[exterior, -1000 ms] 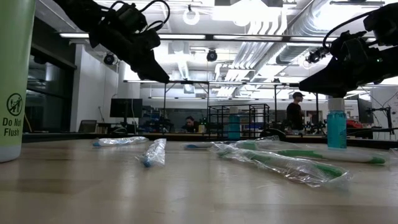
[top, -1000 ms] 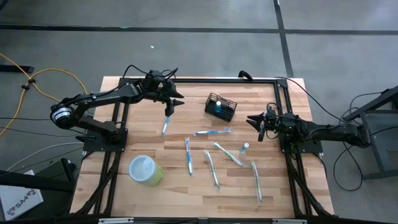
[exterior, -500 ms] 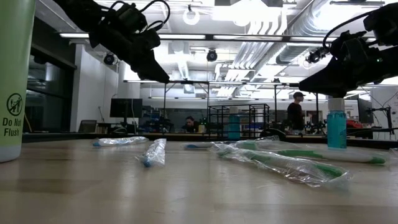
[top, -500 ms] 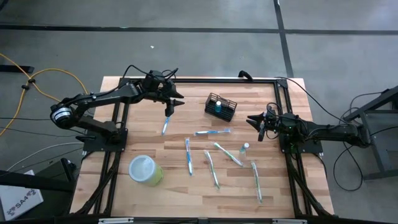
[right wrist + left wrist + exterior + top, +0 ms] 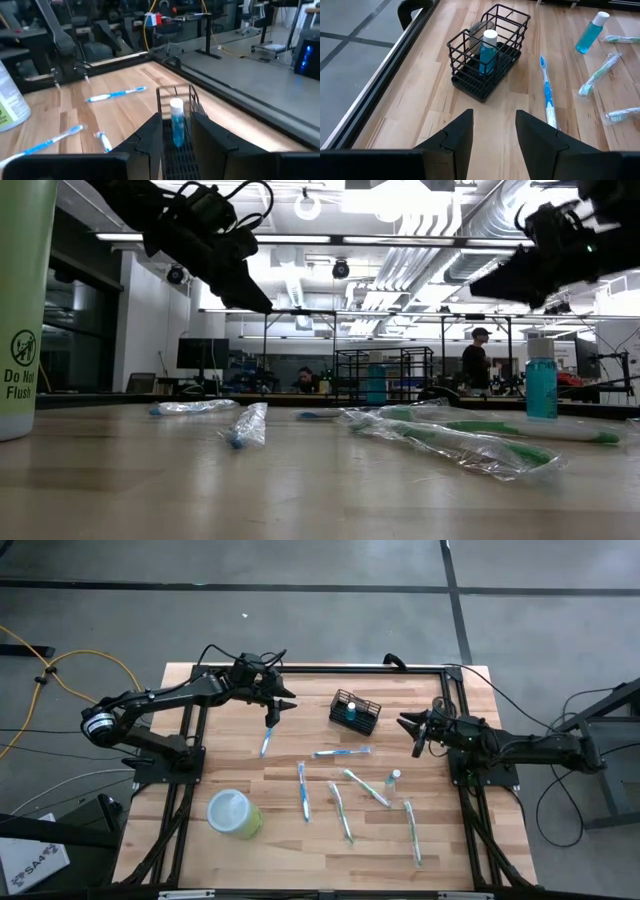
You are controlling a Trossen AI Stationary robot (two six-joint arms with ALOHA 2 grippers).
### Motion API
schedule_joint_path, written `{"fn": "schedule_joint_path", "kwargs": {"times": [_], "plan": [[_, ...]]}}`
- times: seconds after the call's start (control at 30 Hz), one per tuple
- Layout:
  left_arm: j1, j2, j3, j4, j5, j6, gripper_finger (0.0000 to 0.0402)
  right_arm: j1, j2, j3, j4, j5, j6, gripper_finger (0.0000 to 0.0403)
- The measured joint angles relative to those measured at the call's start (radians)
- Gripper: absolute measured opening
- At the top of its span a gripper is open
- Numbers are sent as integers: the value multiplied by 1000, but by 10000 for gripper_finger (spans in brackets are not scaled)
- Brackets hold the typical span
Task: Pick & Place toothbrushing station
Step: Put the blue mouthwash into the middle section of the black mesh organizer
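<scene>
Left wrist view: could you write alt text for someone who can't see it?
A small black wire basket holding a blue bottle stands on a wooden table, beyond the left gripper with its fingers open. Wrapped toothbrushes lie beside it.

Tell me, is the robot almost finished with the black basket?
Not nearly. The black basket sits on the table with a small blue bottle already inside. Neither pincer holds anything: the right pincer hangs open just beside the basket, facing it, and the left pincer waits open on its other side. Picking up and placing the loose bottle and toothbrushes are still to do.
</scene>
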Motion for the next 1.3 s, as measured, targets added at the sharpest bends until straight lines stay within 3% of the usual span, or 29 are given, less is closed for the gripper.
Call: {"fn": "schedule_joint_path", "kwargs": {"times": [0.07,0.3,0.47,0.9,1.07,1.3], "plan": [[0,0,0,0,0,0,144,0,56,57,-22,-11,-25,94],[0,0,0,0,0,0,144,0,265,289,-355,-13,-56,94],[0,0,0,0,0,0,144,1,376,424,-473,-88,-93,94],[0,0,0,3,0,0,144,117,518,603,-566,-48,-133,94],[0,0,0,4,0,0,144,185,572,696,-681,6,-152,94],[0,0,0,4,0,0,144,259,677,816,-844,-53,-79,94]]}}
